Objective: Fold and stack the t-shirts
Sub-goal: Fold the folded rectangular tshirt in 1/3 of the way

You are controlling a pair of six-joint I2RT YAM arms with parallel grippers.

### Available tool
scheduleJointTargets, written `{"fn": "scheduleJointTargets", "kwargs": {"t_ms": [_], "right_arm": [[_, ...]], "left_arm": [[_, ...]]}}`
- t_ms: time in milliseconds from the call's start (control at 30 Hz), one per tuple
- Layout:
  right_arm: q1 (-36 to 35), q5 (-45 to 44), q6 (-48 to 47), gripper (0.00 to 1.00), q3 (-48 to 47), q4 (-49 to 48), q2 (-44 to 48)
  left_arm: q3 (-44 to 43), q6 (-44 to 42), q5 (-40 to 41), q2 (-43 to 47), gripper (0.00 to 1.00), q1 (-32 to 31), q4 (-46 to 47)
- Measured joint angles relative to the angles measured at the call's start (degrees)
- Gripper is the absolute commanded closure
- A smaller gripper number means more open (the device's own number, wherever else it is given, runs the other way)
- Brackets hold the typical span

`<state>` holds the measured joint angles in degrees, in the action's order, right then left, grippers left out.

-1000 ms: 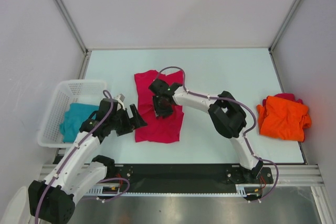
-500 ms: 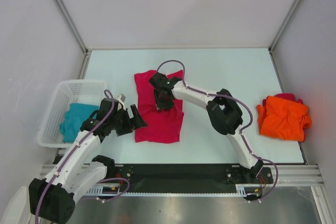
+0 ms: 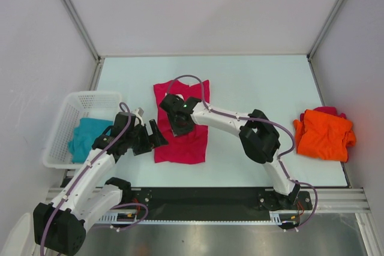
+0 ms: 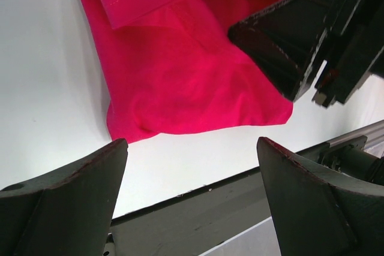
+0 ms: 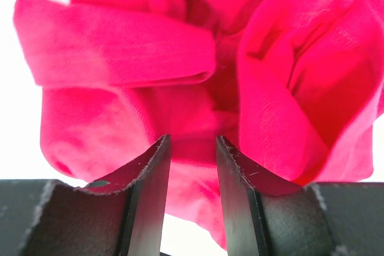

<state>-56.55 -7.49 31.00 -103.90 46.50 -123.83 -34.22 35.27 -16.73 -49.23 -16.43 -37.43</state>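
Note:
The crimson-pink t-shirt (image 3: 180, 146) lies partly folded in the middle of the table. My right gripper (image 3: 179, 124) is low over its centre, jaws part open just above the pink cloth (image 5: 126, 58), holding nothing. That gripper (image 5: 192, 148) shows the gap between its fingers empty, with the cloth beneath. My left gripper (image 3: 157, 134) hovers open at the shirt's left edge, holding nothing. In the left wrist view the left gripper (image 4: 192, 169) faces the shirt's near corner (image 4: 180, 88), with the right gripper (image 4: 300, 34) above it. The orange t-shirt (image 3: 324, 135) sits crumpled at the right. The teal t-shirt (image 3: 87, 137) lies in the basket.
A white mesh basket (image 3: 60, 125) stands at the left table edge, just beside my left arm. A bit of dark pink cloth (image 3: 329, 110) shows behind the orange pile. The black front rail (image 4: 240, 208) runs close below the left gripper.
My right gripper has risen slightly over the pink shirt, holding nothing. The left arm has stayed where it was.

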Motion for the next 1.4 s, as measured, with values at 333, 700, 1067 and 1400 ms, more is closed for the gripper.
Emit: {"fn": "scheduleJointTargets", "kwargs": {"t_ms": [333,700,1067,1400], "right_arm": [[-2.34,-3.21,0.02,0.59,0.04,1.60,0.44],[-4.31,-5.84,0.92,0.59,2.01,3.21,5.35],[-4.17,-8.39,2.69,0.58,13.60,2.78,10.62],[-2.01,-9.35,2.38,0.59,16.33,0.79,10.08]], "left_arm": [[0.00,0.02,-0.02,0.13,0.05,0.00,0.00],[0.00,0.00,-0.13,0.63,0.05,0.00,0.00],[0.00,-0.44,-0.66,0.63,0.05,0.00,0.00],[0.00,-0.81,-1.49,1.49,0.05,0.00,0.00]]}}
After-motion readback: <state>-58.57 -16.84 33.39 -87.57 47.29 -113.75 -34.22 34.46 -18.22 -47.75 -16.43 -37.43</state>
